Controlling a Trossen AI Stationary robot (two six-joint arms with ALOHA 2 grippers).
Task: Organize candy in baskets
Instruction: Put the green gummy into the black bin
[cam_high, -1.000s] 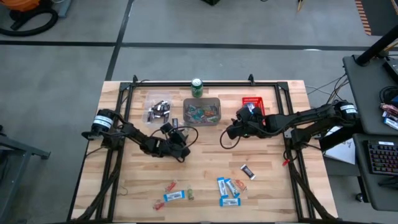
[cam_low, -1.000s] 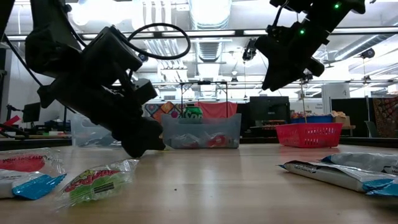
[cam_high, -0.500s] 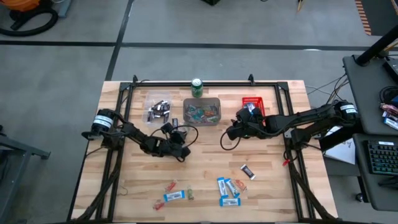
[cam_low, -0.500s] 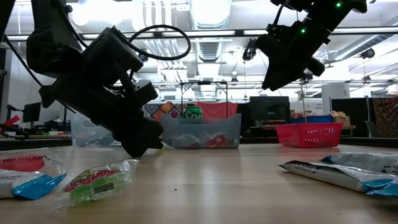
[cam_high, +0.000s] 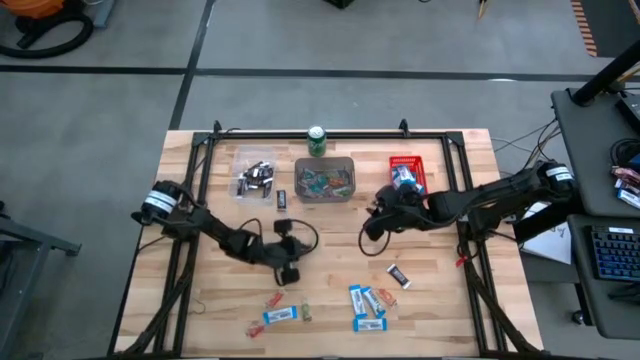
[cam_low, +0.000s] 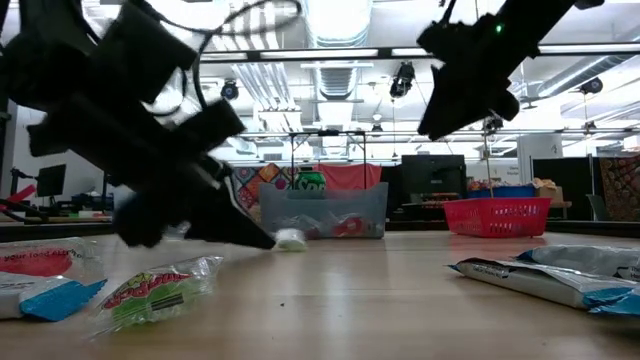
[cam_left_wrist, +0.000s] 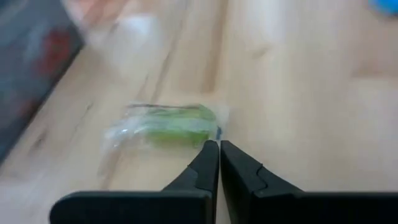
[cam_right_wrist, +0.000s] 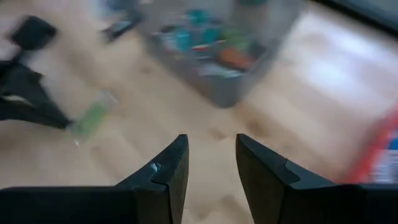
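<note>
Left gripper (cam_high: 289, 272) low over mid-desk, toward the front; wrist view shows its fingers (cam_left_wrist: 208, 163) pressed together, tips at the edge of a green sweet (cam_left_wrist: 173, 127) in clear wrap lying on the desk (cam_high: 330, 230). Whether the wrap is pinched cannot be told; the sweet itself lies outside the tips. High view hides that sweet under the gripper. Low view shows the left arm as a dark blurred mass, with a small pale piece (cam_low: 289, 238) on the desk at its tip, too blurred to identify. Right gripper (cam_high: 372, 226) raised over the desk right of centre, in front of the grey bin (cam_high: 325, 179); right wrist view shows its fingers (cam_right_wrist: 169, 171) apart at a middling gap, nothing between them. That view is blurred: grey bin holds mixed small pieces, red bin (cam_right_wrist: 379, 152) cut off at the frame edge. High view alone gives the layout: clear bin (cam_high: 256, 173) with dark bars, grey bin, red bin (cam_high: 407, 170) with a blue-white bar, in a row along the back edge; green can (cam_high: 317, 140) behind the grey bin. Loose candy near the front edge: blue-white bars (cam_high: 368, 305), a dark bar (cam_high: 399, 274), a red piece (cam_high: 273, 299).
</note>
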